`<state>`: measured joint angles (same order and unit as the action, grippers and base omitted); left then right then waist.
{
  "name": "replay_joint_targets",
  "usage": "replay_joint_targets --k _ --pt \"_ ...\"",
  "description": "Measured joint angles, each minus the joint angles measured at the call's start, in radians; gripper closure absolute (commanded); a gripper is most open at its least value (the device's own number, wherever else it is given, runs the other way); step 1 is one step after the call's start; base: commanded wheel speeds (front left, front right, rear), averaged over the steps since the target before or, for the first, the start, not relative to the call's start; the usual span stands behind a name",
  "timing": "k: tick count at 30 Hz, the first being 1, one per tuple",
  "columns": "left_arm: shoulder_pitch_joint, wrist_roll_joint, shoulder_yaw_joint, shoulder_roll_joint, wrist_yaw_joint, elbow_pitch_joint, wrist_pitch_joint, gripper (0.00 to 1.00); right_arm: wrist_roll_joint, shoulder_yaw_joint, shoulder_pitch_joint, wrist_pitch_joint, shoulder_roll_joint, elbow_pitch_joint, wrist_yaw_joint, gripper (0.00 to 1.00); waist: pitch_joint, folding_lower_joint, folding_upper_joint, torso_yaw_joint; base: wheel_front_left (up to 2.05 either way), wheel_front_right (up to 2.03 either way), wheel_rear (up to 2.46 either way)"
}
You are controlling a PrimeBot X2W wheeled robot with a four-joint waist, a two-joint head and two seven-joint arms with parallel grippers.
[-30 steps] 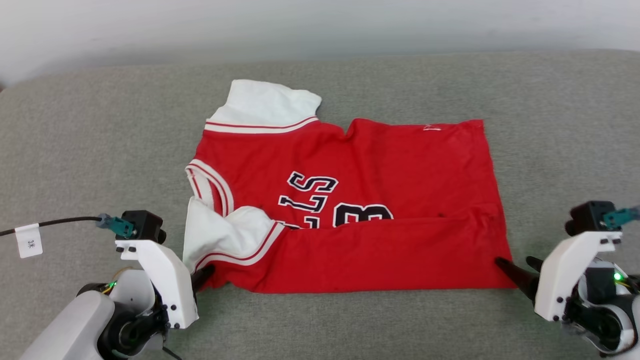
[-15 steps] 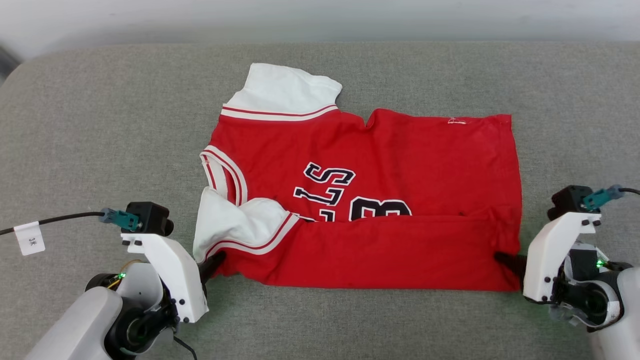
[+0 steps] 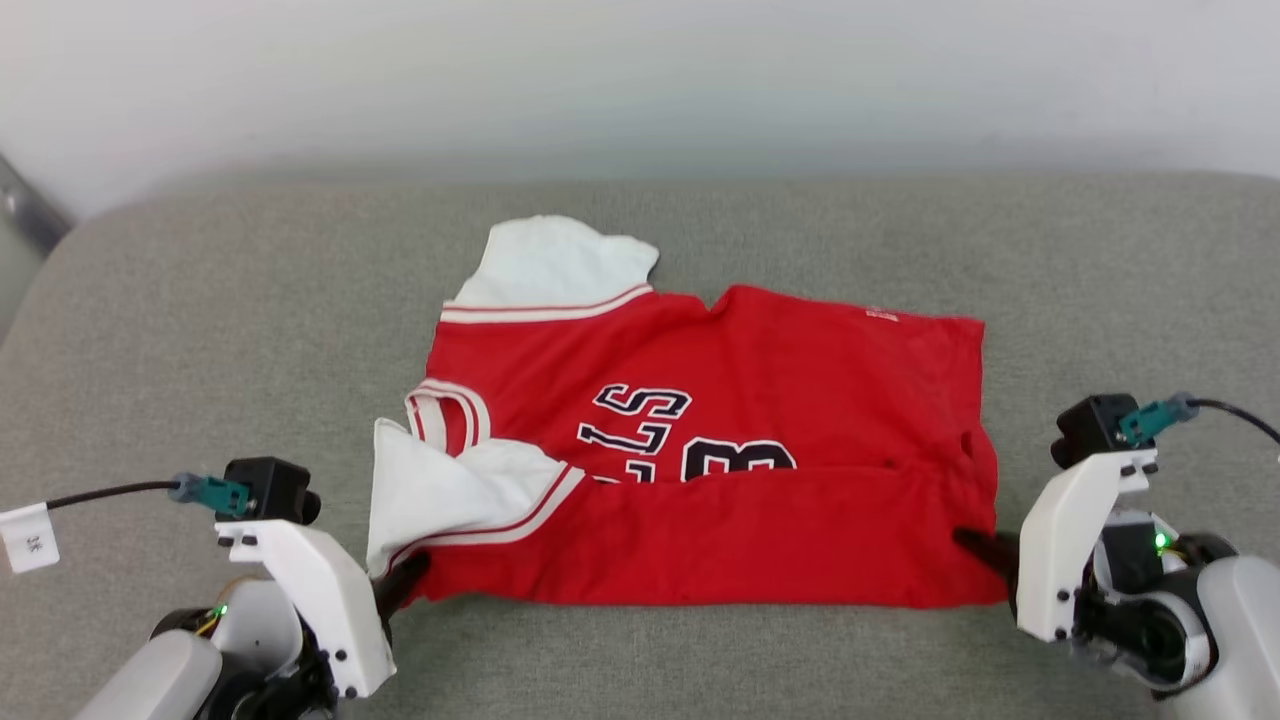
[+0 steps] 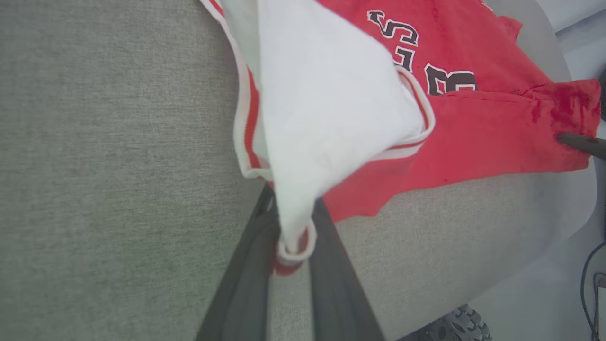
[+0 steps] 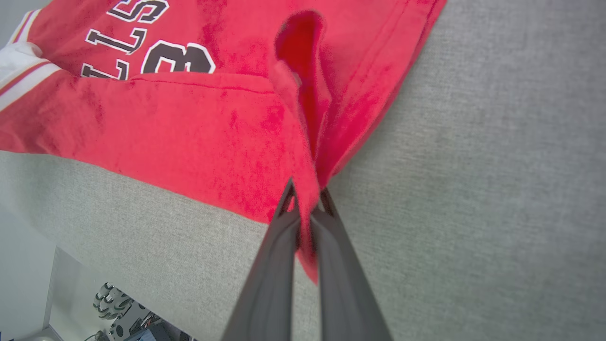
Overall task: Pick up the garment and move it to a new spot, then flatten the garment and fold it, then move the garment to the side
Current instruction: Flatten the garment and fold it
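**A:** Left end effector (image 4: 293,222), what's it on?

**B:** Narrow. The two fingers are pinched on the garment (image 3: 720,480) at its near left corner. The white sleeve (image 3: 450,490) with its striped trim is bunched between them, and there's some red cloth in there too.

**A:** Right end effector (image 5: 307,199)?

**B:** Nearly closed, fingers almost touching. It's clamped on the red hem corner at the near right. The cloth puckers into a ridge just past the fingertips.

**A:** Where's the garment?

**B:** On the gray bench (image 3: 200,350), about the middle, lying sideways. The collar end is toward the robot's left and the hem toward its right. The near long edge is folded over the body, and that fold covers the lower part of the black letters (image 3: 640,420) and the number.

**A:** Other sleeve?

**B:** The far sleeve (image 3: 560,265) sticks out flat at the back left, touching the bench.

**A:** Is the near edge lifted or flat?

**B:** Cannot tell from the head view. In the wrist views both held corners look pulled up toward the fingers, and the rest lies on the bench.

**A:** Anything else?

**B:** A cable with a white tag (image 3: 25,535) runs to the left wrist, clear of the cloth. A wheel (image 5: 111,298) shows below the bench edge.
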<state>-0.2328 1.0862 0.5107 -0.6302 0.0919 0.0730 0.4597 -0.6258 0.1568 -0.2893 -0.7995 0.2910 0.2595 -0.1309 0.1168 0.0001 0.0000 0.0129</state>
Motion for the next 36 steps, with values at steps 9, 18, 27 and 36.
replay_joint_targets --k 9,18,27,36 --pt "0.131 0.022 -0.005 -0.043 0.059 -0.067 0.003 1.0 -0.026 -0.024 0.133 -0.006 0.003 -0.021 0.0 1.0 -0.107 -0.0002 0.0 -0.002 0.0 0.0 0.0" --pt "0.178 0.048 -0.001 -0.052 0.076 -0.067 0.02 0.4 -0.023 -0.061 0.218 -0.005 -0.001 -0.037 0.0 0.0 -0.115 -0.0002 0.0 -0.007 0.0 0.0 0.0" --pt "0.1 -0.046 -0.046 -0.026 0.09 -0.018 -0.133 0.0 0.056 -0.037 0.228 0.311 -0.013 -0.128 0.0 0.0 -0.088 -0.0001 0.0 -0.046 0.0 0.0 0.0" --pt "-0.127 -0.166 -0.097 -0.007 0.126 -0.002 -0.255 0.0 0.208 -0.082 0.143 0.583 -0.047 -0.224 0.0 0.0 0.004 -0.0001 0.0 -0.103 0.0 0.0 0.0"
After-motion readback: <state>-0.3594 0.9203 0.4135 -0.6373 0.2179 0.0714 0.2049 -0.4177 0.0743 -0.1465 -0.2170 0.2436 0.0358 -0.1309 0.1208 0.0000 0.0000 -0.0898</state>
